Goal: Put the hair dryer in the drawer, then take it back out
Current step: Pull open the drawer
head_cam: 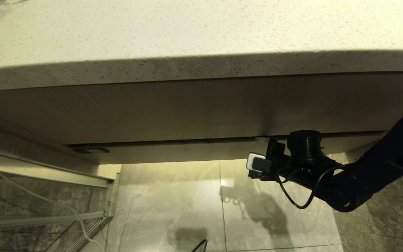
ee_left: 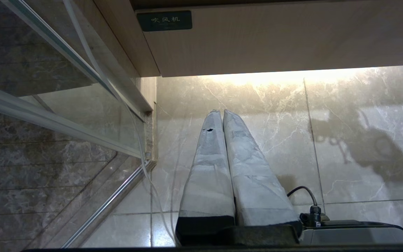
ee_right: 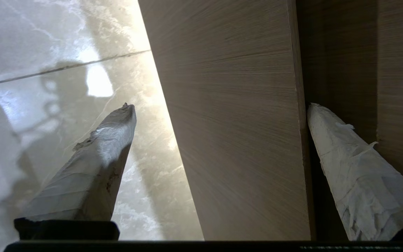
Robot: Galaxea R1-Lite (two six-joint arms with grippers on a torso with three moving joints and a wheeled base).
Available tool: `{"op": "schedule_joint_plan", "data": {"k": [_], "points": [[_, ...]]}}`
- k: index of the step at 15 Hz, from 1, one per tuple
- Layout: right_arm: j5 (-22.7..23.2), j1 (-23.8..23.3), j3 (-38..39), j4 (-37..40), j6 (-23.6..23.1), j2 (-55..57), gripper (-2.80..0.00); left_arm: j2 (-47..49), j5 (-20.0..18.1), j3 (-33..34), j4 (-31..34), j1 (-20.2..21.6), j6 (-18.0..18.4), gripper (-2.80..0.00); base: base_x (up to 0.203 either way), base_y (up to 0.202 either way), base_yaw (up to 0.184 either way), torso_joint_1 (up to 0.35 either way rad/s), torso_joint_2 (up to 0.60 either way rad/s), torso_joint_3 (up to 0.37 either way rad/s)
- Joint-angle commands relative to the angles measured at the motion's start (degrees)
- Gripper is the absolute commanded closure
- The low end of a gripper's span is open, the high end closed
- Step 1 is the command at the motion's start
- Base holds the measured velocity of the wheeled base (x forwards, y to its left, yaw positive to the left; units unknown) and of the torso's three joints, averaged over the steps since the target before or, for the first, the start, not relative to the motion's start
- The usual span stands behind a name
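The drawer (head_cam: 201, 150) is a narrow, handleless beige wood-grain front, closed under a taller wood-grain panel (head_cam: 187, 108) and above the marble floor (head_cam: 187, 203); the hair dryer shows in no view. Nearest, low on the left, the left pincer (ee_left: 221, 113) hangs over the floor with its wrapped fingers pressed together, holding nothing. On the right, the right arm (head_cam: 369, 175) reaches in to the drawer front, its right pincer (ee_right: 219, 108) spread wide with one finger below the front's edge and the other in the dark seam above it. Farther up, the speckled table (head_cam: 187, 31) overhangs. A small dark label (ee_left: 164, 20) sits at the drawer's left end.
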Motion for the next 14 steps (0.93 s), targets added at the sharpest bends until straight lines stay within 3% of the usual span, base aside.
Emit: {"op": "schedule_joint_plan", "data": {"k": [1, 14], "points": [[0.03, 0.00, 0.32, 1.20, -0.36, 0.03, -2.80, 0.00, 0.02, 0.00, 0.00, 0.00, -0.05, 0.00, 0.000, 0.000, 0.000, 0.000, 0.00, 0.000], [-0.11, -0.08, 2.73, 4.81, -0.49, -2.38, -2.80, 0.00, 0.02, 0.00, 0.00, 0.00, -0.05, 0.00, 0.000, 0.000, 0.000, 0.000, 0.00, 0.000]]}}
